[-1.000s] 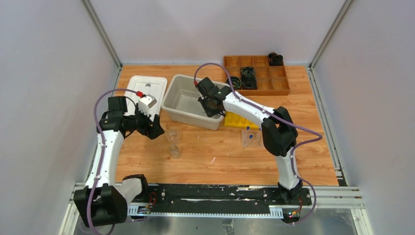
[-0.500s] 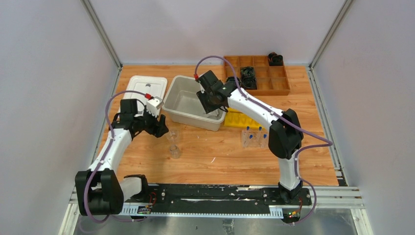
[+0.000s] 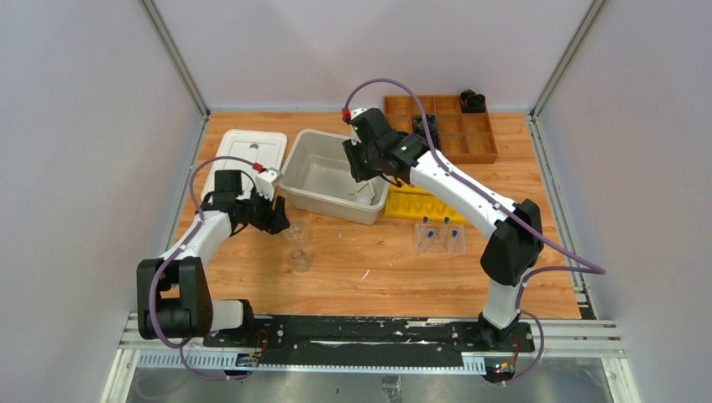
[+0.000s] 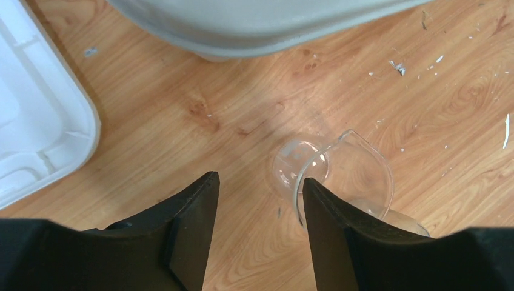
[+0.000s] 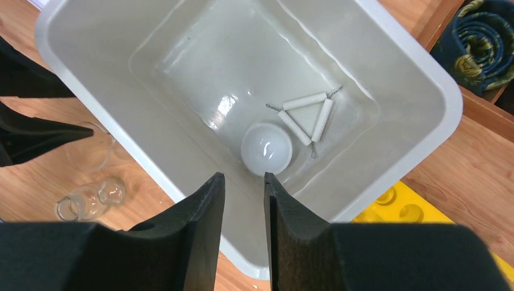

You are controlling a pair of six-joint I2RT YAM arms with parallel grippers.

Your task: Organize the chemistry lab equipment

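Table (image 3: pixel 378 281): wood, with grey walls round it.
Tub (image 5: pixel 424 79): grey, mid-table, holding dish and triangle.
Lid (image 3: pixel 243 151): white, flat, left of tub.
Tray (image 3: pixel 474 147): brown, with compartments, at the back right.
Right gripper (image 5: pixel 242 176): above tub, jaws a narrow gap apart, empty.
Left gripper (image 4: pixel 259 180): low over the wood near tub, jaws apart, beaker's wall between.
Tubes (image 3: pixel 437 237): blue-capped, in a clear stand right of centre.
Beaker (image 4: pixel 357 176): clear, upright, around one left finger; contact unclear.
Dish (image 5: pixel 267 148): white, round, on tub floor.
Triangle (image 5: pixel 323 119): white, just beside dish.
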